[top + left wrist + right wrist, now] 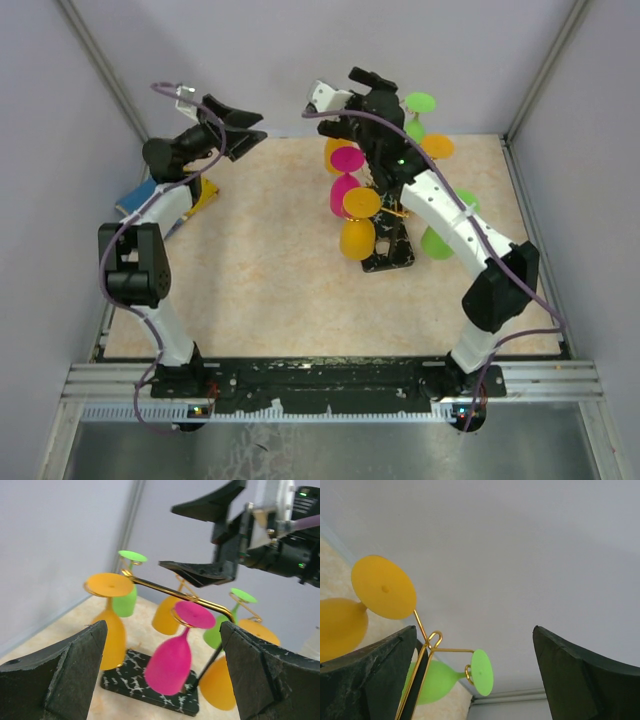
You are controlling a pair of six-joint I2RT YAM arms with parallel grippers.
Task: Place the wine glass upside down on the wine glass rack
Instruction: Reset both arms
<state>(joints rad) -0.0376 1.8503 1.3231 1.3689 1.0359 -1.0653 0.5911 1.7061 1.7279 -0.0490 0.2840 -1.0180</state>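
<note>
The wine glass rack (392, 252) stands right of centre, a gold wire stand (165, 588) on a black marbled base (145, 684). Several wine glasses hang on it upside down: a magenta one (345, 172) (172, 660), orange ones (357, 228) (111, 630) and green ones (438, 240) (437, 681). My right gripper (372, 88) (207, 540) hovers open just above the rack's top and an orange glass's foot (195, 614), holding nothing. Its own view (474, 645) shows a gold arm (426, 652) by the left finger. My left gripper (245, 122) (162, 645) is open at the far left, facing the rack.
A blue and yellow object (142, 194) lies by the left wall behind the left arm. Grey walls close in the back and both sides. The right arm (450, 215) reaches over the rack from the near right.
</note>
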